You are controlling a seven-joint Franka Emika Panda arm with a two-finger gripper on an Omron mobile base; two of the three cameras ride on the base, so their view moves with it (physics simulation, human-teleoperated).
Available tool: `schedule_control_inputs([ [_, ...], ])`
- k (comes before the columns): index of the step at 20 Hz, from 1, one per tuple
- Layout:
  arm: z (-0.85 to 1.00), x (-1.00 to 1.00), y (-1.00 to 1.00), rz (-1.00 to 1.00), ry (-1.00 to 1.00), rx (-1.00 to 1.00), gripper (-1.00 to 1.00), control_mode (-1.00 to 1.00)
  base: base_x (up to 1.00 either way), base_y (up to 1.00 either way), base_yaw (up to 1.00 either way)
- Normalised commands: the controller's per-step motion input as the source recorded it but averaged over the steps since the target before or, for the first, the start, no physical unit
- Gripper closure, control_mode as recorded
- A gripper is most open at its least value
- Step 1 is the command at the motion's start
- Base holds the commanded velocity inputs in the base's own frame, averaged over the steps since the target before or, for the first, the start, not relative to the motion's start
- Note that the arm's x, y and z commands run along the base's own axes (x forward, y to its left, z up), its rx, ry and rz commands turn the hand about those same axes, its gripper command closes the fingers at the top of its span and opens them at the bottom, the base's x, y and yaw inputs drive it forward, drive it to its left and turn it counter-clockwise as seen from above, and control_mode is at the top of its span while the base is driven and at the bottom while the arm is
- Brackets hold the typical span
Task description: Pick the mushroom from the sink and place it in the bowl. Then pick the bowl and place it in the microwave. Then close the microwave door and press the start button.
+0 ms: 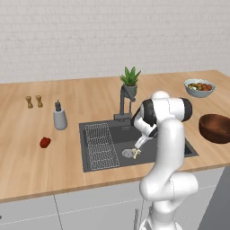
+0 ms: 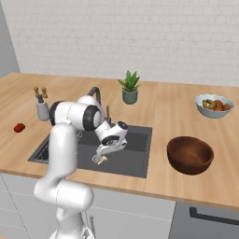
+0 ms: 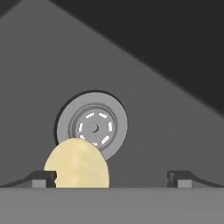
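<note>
Wooden surface, item one: your sink, mushroom beside its drain. Its long axis can't be read. Item two: your claw, spread wide, straddling the mushroom, left-side fingertip nearest it.

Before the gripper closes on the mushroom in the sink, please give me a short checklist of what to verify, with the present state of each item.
1. Gripper open: ok, the fingertips stand wide apart.
2. Gripper down in the sink: ok.
3. Mushroom centred between the fingertips: not ok, it sits right by one fingertip.
4. Mushroom touching that fingertip: cannot tell.
5. Bowl upright and free on the counter to receive it: ok.
6. Drain clear of the grasp: ok, it lies beyond the mushroom.
</note>
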Motion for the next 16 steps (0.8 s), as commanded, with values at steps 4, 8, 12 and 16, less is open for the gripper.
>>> schedule_control_inputs([
  [4,-0.11,-0.09,0.04,0.10,0.00,0.00,-1.00,-1.00,0.00,0.00,0.00],
  [8,-0.02,-0.19,0.16,0.07,0.00,0.00,-1.00,-1.00,0.00,0.00,0.00],
  [12,0.00,-0.27,0.02,0.06,0.00,0.07,-1.00,-1.00,0.00,0.00,0.00],
  [16,0.00,-0.28,0.00,0.06,0.00,0.06,-1.00,-1.00,0.00,0.00,0.00],
])
